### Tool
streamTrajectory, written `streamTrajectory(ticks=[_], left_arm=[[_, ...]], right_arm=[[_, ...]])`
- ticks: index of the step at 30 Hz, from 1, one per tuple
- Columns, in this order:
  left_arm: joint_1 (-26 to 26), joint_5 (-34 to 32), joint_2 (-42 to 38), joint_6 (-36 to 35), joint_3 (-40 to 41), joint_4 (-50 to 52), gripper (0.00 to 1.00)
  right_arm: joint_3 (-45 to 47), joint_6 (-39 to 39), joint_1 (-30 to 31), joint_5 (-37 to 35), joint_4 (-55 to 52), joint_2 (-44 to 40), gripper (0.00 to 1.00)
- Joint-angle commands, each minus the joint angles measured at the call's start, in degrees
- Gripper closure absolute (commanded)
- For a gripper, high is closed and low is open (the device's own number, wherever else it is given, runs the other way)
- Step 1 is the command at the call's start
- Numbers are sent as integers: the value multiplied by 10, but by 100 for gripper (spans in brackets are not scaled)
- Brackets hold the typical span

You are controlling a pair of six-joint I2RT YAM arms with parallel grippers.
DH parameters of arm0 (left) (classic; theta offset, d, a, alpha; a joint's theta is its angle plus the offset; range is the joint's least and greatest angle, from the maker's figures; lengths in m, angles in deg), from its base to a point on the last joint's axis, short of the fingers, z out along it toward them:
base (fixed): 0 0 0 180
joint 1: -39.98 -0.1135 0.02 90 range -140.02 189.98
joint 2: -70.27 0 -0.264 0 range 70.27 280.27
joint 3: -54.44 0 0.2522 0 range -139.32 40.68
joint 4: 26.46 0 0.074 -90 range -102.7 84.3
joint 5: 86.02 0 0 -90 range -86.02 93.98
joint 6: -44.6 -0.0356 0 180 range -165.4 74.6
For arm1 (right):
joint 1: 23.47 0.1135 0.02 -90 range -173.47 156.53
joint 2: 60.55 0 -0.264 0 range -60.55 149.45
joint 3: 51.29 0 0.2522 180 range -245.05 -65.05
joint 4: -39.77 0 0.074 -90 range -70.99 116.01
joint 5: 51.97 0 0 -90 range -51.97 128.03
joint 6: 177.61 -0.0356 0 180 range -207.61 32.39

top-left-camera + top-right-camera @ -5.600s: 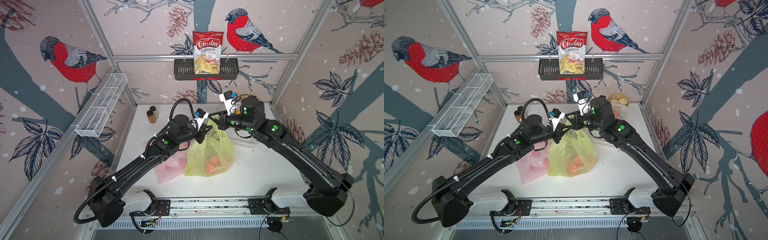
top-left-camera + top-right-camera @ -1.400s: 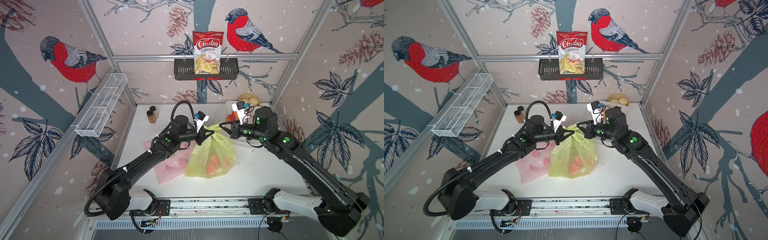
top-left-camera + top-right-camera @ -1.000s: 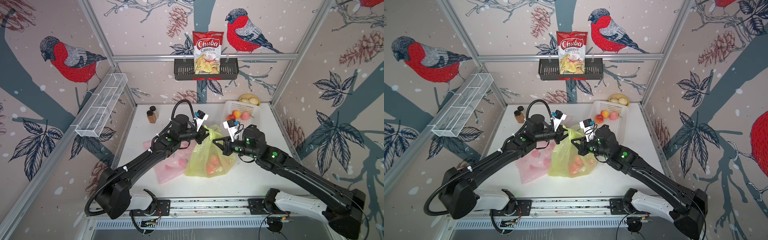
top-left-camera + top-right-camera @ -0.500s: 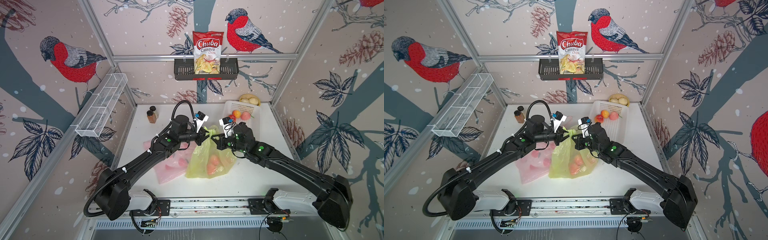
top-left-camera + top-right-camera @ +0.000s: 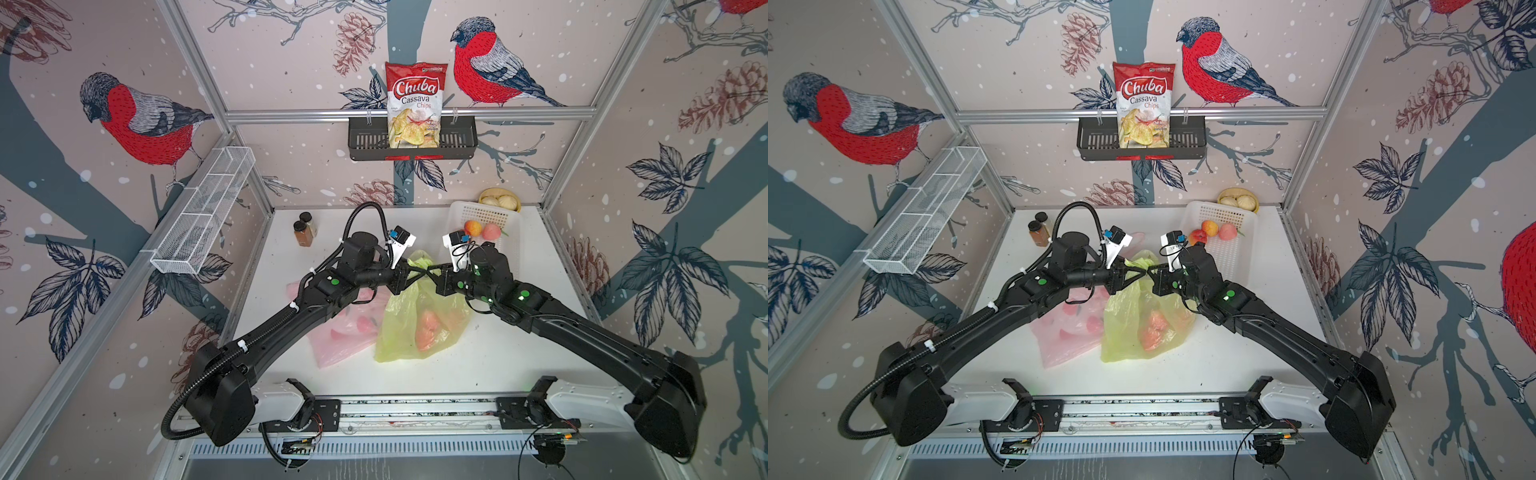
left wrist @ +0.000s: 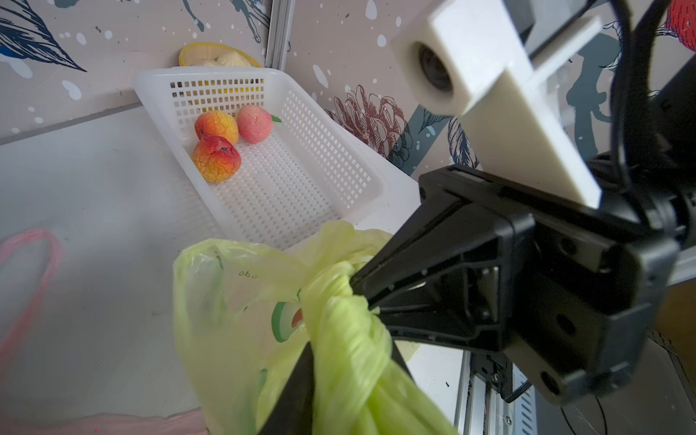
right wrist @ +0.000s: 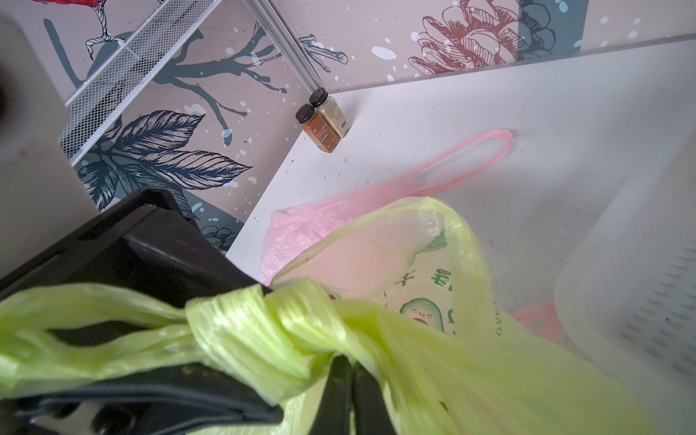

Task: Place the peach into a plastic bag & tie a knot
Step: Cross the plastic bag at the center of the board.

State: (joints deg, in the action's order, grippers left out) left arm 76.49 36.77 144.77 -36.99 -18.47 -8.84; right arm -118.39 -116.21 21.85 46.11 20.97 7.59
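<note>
One green bag [image 5: 399, 328] lies mid-counter [image 5: 498, 353], with a peach [image 5: 426, 330] showing through it and its handles twisted into one knot [image 7: 263, 331]. The right end effector [image 5: 434, 274] is pressed together, pinching the bag at that knot. The left end effector [image 5: 417, 272] has its fingers spread, with a handle strand between them. One pink bag [image 5: 340, 336] lies just left. Three peaches [image 6: 216, 126] sit in the white basket [image 5: 515, 249] at the far right. Two spice jars [image 5: 302, 233] stand at the far left.

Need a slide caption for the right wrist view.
Knot in the green bag handles at the right gripper; pink bag behind.
</note>
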Motion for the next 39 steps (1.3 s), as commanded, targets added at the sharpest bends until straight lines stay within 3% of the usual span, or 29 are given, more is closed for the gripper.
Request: streamTrajectory(ticks=[1,18,25,28,29,30,34,39], left_arm=[[1,19,-4,-9,-4,-8,69],[-5,17,19,41,-6,-68,75],[-5,23,30,50,-8,-70,85],[-5,31,33,46,-6,-68,100],[-5,31,33,43,-6,-67,100],[-5,35,32,37,-5,-65,100],[-7,75,22,2,-6,-64,100],[-22,191,31,-54,-42,-14,100]], right_arm=[[-4,2,1,13,14,2,100],[13,12,25,32,9,-2,100],[18,14,27,38,5,-9,100],[14,19,27,35,-5,-17,100],[10,23,26,35,-14,-20,100],[6,30,26,36,-24,-26,96],[-19,62,17,47,-80,-79,55],[-43,103,7,41,-113,-172,32]])
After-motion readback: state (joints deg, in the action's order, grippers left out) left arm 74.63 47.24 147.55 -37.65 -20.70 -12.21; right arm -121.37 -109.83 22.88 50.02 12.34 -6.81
